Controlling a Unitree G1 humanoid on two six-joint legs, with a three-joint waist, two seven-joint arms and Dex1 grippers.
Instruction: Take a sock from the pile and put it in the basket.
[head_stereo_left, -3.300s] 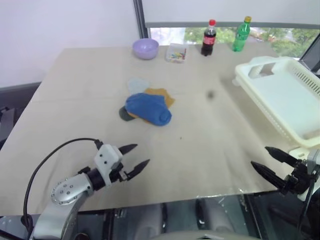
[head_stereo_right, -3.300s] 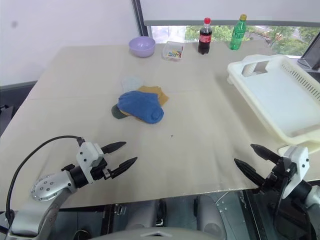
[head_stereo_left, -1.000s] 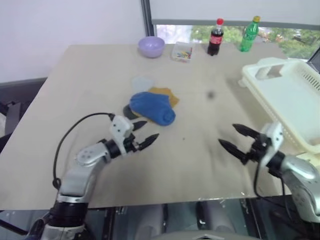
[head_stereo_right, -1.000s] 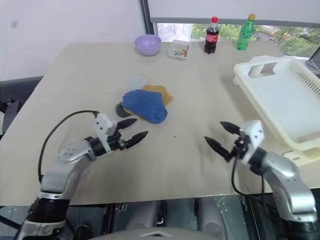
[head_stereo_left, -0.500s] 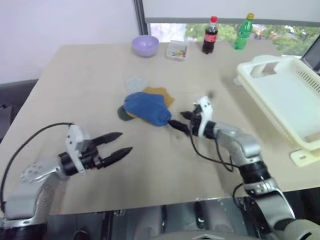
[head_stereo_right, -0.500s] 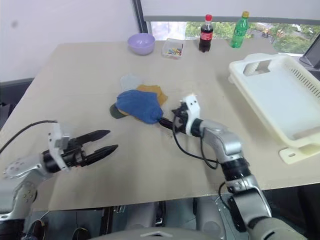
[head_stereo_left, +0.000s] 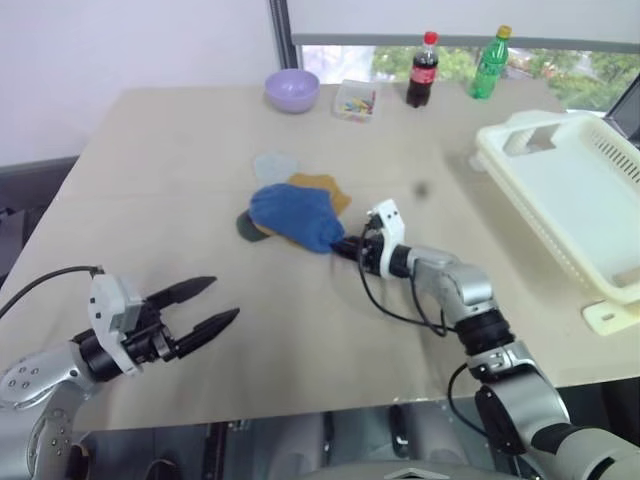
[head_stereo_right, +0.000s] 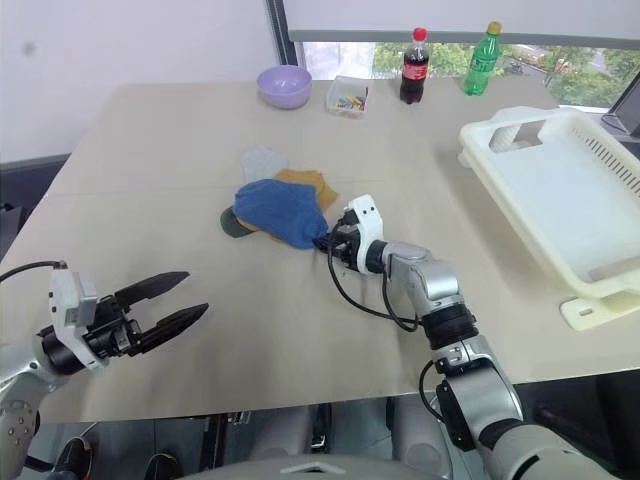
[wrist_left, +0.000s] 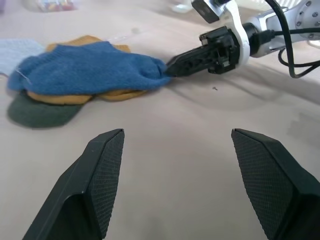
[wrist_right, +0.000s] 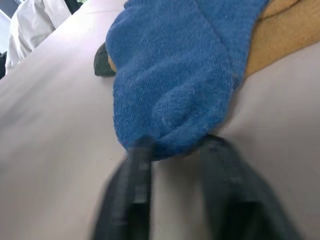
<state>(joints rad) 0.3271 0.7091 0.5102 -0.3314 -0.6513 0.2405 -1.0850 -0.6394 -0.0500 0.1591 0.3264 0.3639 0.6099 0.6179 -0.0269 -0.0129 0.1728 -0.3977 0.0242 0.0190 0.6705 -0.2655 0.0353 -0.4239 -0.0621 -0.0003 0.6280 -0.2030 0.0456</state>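
The right pincer (head_stereo_left: 345, 247) is clamped on the blue sock (head_stereo_left: 295, 217) topping the pile (head_stereo_right: 270, 205) mid-tabletop (head_stereo_left: 180, 160). The left pincer (head_stereo_left: 203, 306) hangs apart at seven o'clock. The basket (head_stereo_left: 570, 190) sits at three o'clock.

The right arm is reaching forward and inward over the surface (head_stereo_left: 150, 180), elbow bent, w/ its black cable looping under the forearm. The right end effector (head_stereo_left: 345, 246) is lying low, nearly level, pointing to the robot's left. Its two black fingers are pinching the edge of the blue sock (head_stereo_left: 295, 216); in the right wrist view the fingertips (wrist_right: 135, 165) are sitting at both sides of the sock's hem, close together. The left arm is staying back near the front-left corner, forearm low. The left end effector (head_stereo_left: 205, 304) is pointing forward and to the right, approx. level, its fingers spread wide apart and holding nothing, well apart from the sock.
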